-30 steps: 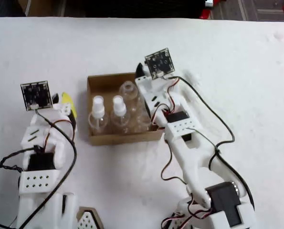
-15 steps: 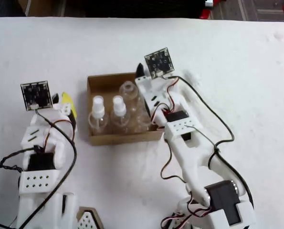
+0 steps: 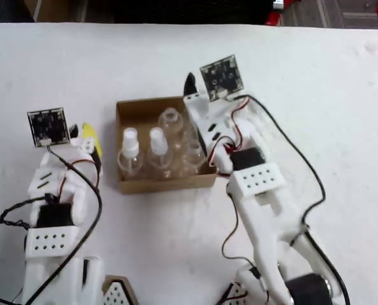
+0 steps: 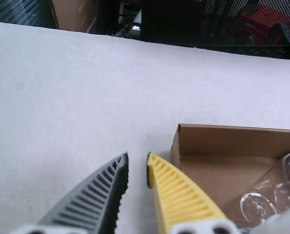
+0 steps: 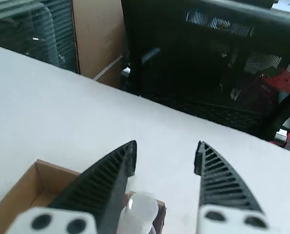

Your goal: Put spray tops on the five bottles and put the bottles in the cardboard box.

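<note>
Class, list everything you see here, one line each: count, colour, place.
Table: one, white, under everything.
Box: one, brown cardboard, middle of the table.
Bottles: at least four, clear, standing in the box.
Spray tops: two clearly seen, white, on bottles nearest the arms.
Chair: one, black, beyond the table.
Left hand: one, grey and yellow, over the table beside the box.
Right hand: one, black, open, above the box's far corner.

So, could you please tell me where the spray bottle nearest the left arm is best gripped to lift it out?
Probably by its white spray top, coming straight down from above: the bottle stands upright, the cardboard box wall and a neighbouring bottle hem in its body, and the top stands clear.
</note>
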